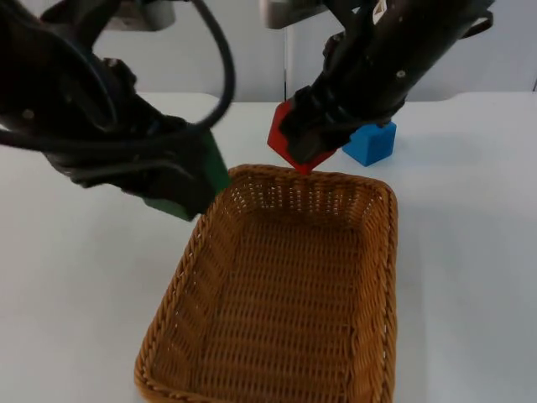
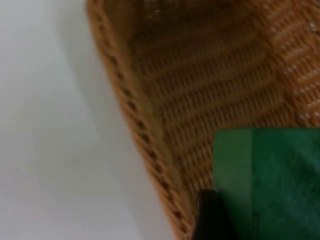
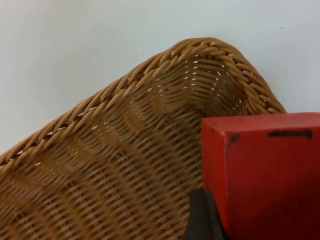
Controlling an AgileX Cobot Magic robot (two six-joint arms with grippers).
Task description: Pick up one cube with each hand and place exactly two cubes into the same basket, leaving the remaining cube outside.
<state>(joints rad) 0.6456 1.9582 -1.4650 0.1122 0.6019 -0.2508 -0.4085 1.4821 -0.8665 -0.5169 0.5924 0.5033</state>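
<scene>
Over the basket, at its far rim, both arms hang with a cube apiece. At the far-left corner the left gripper is closed on the green cube, which hangs just above the rim; its wrist view shows the green cube over the wicker wall with one black fingertip pressed to its side. The right gripper is clamped on the red cube, tilted on a corner above the far rim; from its wrist, the red cube sits over the basket's corner, a fingertip against its face.

The blue cube rests on the table just behind the basket, apart from it, and looks like the one to leave out.

These cubes seem light, stiff painted blocks with flat faces, so a pinch across two opposite faces should hold; the paint could be a little slick, and the red one's tilt suggests it may swing. The wicker looks light and springy, so a short drop should do no harm.
</scene>
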